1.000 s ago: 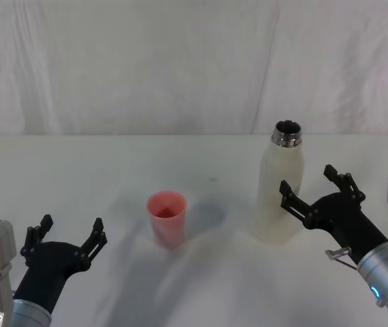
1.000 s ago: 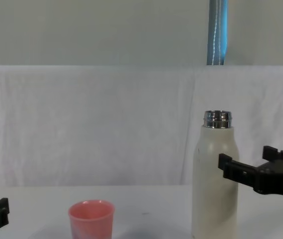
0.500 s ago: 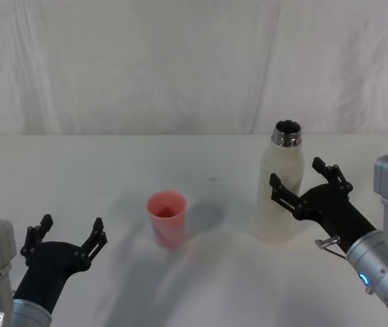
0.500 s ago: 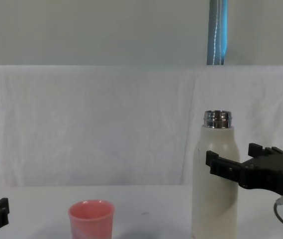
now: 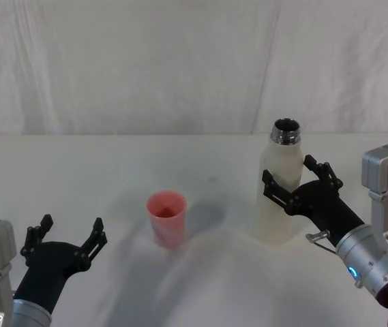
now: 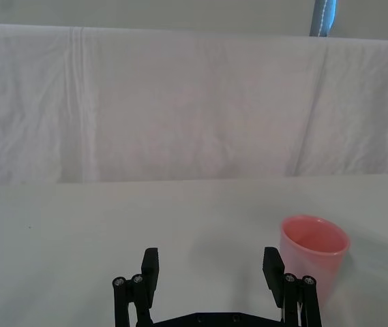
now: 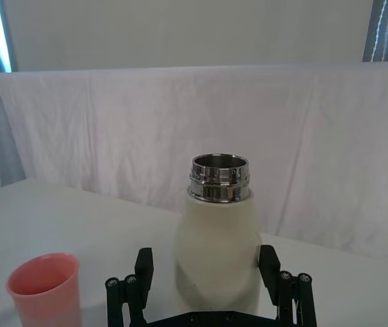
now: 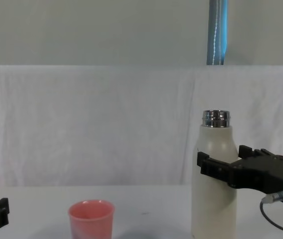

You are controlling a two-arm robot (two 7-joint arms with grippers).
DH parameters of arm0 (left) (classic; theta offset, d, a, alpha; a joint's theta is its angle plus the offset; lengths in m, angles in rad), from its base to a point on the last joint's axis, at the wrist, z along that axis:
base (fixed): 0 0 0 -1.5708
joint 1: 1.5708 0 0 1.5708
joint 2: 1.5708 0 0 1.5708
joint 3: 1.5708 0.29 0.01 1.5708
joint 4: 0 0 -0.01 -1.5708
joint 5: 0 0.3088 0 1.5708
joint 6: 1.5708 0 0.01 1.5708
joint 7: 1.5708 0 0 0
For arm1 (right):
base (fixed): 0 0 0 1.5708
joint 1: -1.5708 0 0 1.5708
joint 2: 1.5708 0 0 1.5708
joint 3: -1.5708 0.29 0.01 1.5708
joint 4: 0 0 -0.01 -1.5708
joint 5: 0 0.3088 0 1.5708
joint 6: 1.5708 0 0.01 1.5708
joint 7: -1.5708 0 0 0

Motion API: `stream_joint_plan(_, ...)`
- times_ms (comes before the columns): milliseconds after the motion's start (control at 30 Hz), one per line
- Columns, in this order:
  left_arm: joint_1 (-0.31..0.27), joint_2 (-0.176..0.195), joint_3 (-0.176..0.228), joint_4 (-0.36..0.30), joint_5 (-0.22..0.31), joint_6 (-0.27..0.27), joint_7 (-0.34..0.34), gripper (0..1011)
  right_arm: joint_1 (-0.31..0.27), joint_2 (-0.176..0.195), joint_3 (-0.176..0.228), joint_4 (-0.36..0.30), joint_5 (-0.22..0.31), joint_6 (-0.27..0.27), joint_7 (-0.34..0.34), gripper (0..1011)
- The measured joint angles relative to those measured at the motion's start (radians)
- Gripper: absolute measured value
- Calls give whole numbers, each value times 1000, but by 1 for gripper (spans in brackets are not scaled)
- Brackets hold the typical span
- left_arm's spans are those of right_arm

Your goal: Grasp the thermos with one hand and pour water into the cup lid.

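We see the tall cream-white cylindrical thermos (image 5: 280,191) with its shiny silver threaded neck standing upright and uncapped on the white table (image 5: 78,177), right of centre. The right black two-jaw gripper (image 5: 292,184) on its grey-silver arm has its jaws spread wide, one on each side of the bottle's mid body. From the right wrist view the fingers (image 7: 142,269) sit just beside the wall; we can't tell whether they touch it, so no confirmed grip.

The small pink tapered plastic cup lid (image 5: 167,218) stands upright to the thermos's left, near but apart from it, rim up.

The left black gripper (image 5: 63,240) is parked low at the near left, jaws open, holding nothing, well short of the cup.
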Motion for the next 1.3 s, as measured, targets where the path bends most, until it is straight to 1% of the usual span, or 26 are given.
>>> stream_joint_plan(400, 0, 0, 0, 0, 0, 0, 0, 1001, 18, -21, -4, 35, -5, -10, -21, 1001)
stream_joint_plan(700, 0, 0, 0, 0, 0, 0, 0, 1001, 23, -25, -6, 55, -8, -6, -23, 1001)
stream_joint_plan(933, 0, 0, 0, 0, 0, 0, 0, 1001, 37, -26, -9, 80, -15, -2, -20, 1001)
stream_joint_plan(1300, 0, 0, 0, 0, 0, 0, 0, 1001, 66, -44, -12, 131, -30, -7, -27, 1001)
